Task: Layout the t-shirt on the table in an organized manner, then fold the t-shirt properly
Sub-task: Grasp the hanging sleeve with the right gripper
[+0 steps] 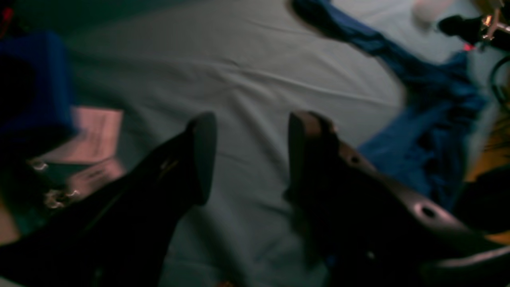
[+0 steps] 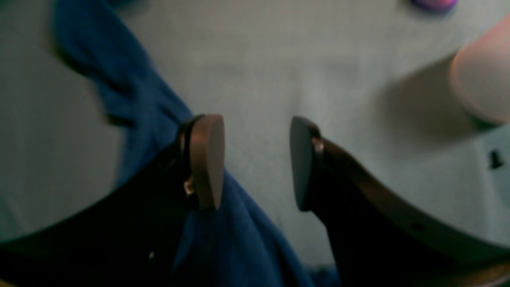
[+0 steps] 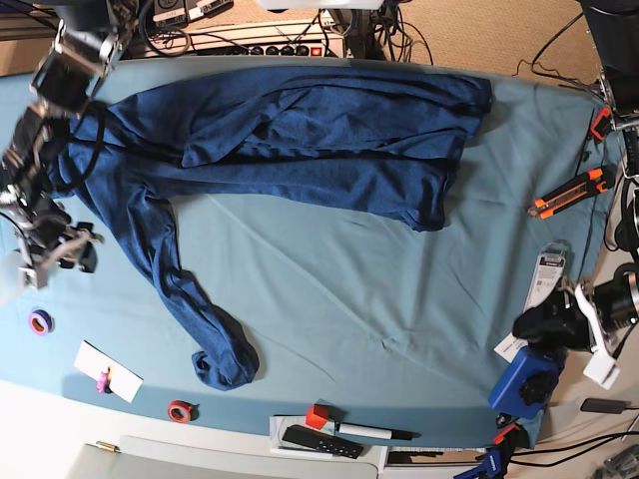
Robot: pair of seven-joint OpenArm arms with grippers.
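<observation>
The dark blue t-shirt (image 3: 329,140) lies bunched along the far side of the teal-covered table (image 3: 379,289). One long twisted strip of it runs down to the near left. My right gripper (image 3: 55,249) hovers at the table's left edge beside that strip. In the right wrist view it (image 2: 255,123) is open over bare cloth, with the t-shirt (image 2: 131,99) passing under its left finger. My left gripper (image 3: 539,324) sits at the right edge. In the left wrist view it (image 1: 253,119) is open and empty above the table (image 1: 239,71), with the t-shirt (image 1: 430,119) off to its right.
An orange and black cutter (image 3: 569,193) and a white packet (image 3: 547,274) lie at the right. A blue block (image 3: 524,384) stands near the left arm. Along the front are a purple tape roll (image 3: 40,321), a white card (image 3: 108,372), a red tape roll (image 3: 180,410) and a black remote (image 3: 319,440).
</observation>
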